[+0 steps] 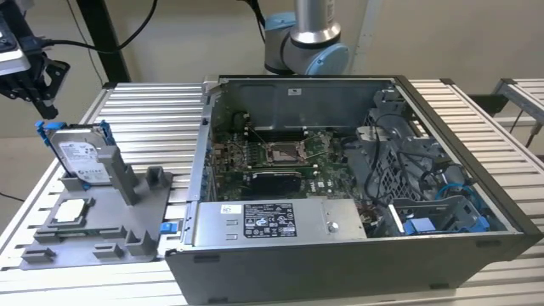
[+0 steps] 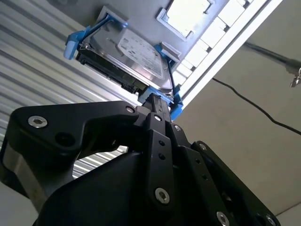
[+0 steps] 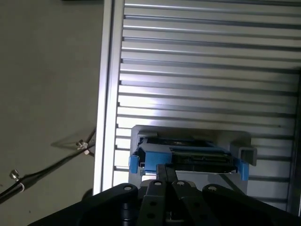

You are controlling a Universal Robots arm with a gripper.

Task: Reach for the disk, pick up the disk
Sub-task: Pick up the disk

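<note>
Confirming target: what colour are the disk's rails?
Blue rails on the disk, clearest in the second wrist view.

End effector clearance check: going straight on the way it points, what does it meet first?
Most likely the disk, upright in its grey holder, directly ahead of the end effector in both wrist views; the gap is unclear.

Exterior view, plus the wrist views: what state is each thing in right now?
Disk: upright in the grey holder, not gripped.
Gripper: shut, empty, above the disk.
Computer case: open on top, motherboard exposed.
Small square chip: lying flat on the holder's base.
</note>
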